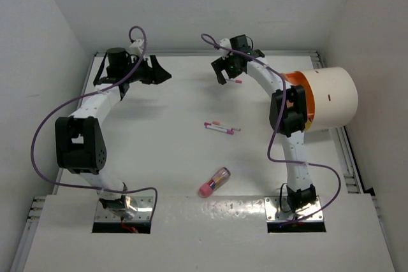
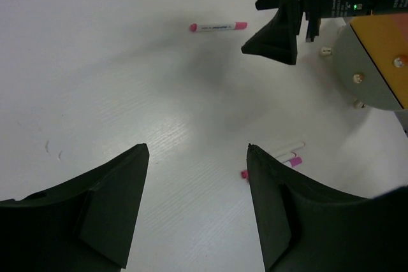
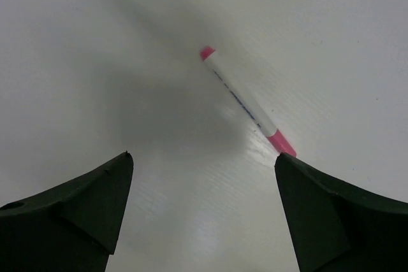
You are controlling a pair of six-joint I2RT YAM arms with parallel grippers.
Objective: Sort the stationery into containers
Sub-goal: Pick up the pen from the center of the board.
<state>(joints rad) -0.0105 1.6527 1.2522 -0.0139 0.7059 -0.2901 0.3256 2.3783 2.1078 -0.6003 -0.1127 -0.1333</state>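
Observation:
A thin white pen with pink ends (image 3: 245,100) lies on the table just ahead of my right gripper (image 3: 204,157), whose jaws stand wide open and empty; the pink end sits beside the right fingertip. From above, that pen (image 1: 236,81) lies at the far middle by the right gripper (image 1: 227,74). My left gripper (image 1: 160,69) hovers open and empty at the far left. Its wrist view shows the same pen (image 2: 218,27) and two more pens (image 2: 290,155) partly hidden behind its right finger. The cream drum container (image 1: 331,97) with an orange end face (image 2: 382,55) lies at the right.
Two thin pens (image 1: 222,127) lie mid-table. A pink-ended tube holding markers (image 1: 215,182) lies near the front edge. White walls enclose the table at the back and sides. Purple cables loop off both arms.

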